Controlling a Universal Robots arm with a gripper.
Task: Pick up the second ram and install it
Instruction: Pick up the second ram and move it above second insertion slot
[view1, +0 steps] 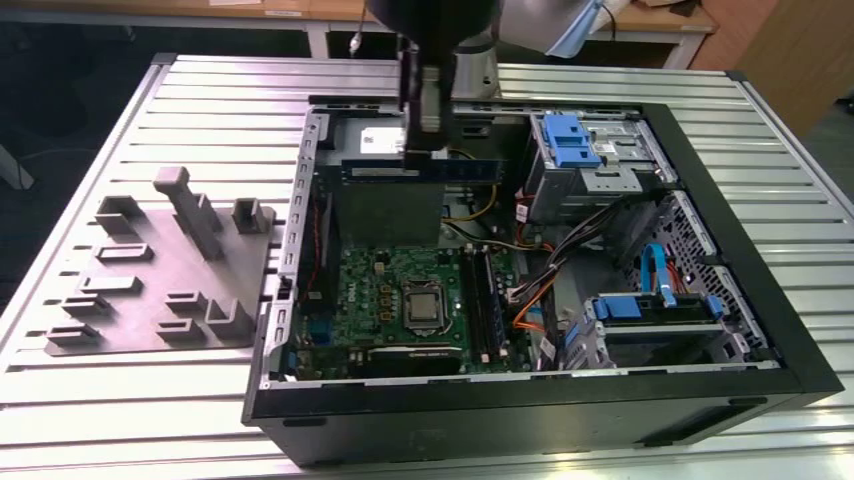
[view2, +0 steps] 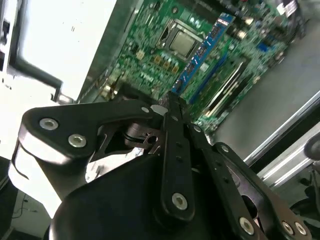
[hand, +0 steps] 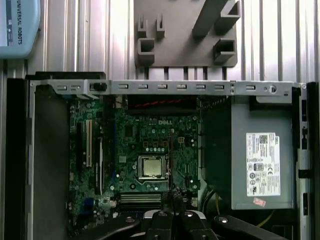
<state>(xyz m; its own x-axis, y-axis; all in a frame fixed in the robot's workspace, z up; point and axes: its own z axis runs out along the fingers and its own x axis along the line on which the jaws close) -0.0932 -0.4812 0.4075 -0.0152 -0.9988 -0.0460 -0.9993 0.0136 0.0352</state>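
At the exterior view's left, a grey fixture plate (view1: 167, 270) with raised blocks is lying on the slatted metal bench (view1: 80, 400), just beside the open computer case (view1: 534, 415). Inside the case, the green motherboard (view1: 387, 290) is lying flat, with the processor socket (view1: 424, 308) near its middle and the long black memory slots (view1: 487, 310) just to that socket's right.

Above the far part of the case, the arm is reaching down from the top of the view. Its pincer (view1: 424, 152) is pinching the second ram (view1: 461, 171) near the middle of the stick's length. The stick is hanging level, on edge, with its length running from the exterior view's left to its right. It is well clear of the motherboard and apart from the slots.

In the second wrist view, the pincer (view2: 172, 102) is showing its black fingers (view2: 175, 130) pressed together near the middle of the blue-edged stick (view2: 202, 52), which is pointing away over the motherboard (view2: 150, 65).

Further right in the exterior view, orange and black cables (view1: 534, 300) are crossing the case, and drive cages with blue tabs (view1: 567, 140) are sitting along its right side.

In the first wrist view, the pincer (hand: 172, 220) is hanging over the motherboard (hand: 145, 130), with a grey power supply box (hand: 240, 120) beside it.
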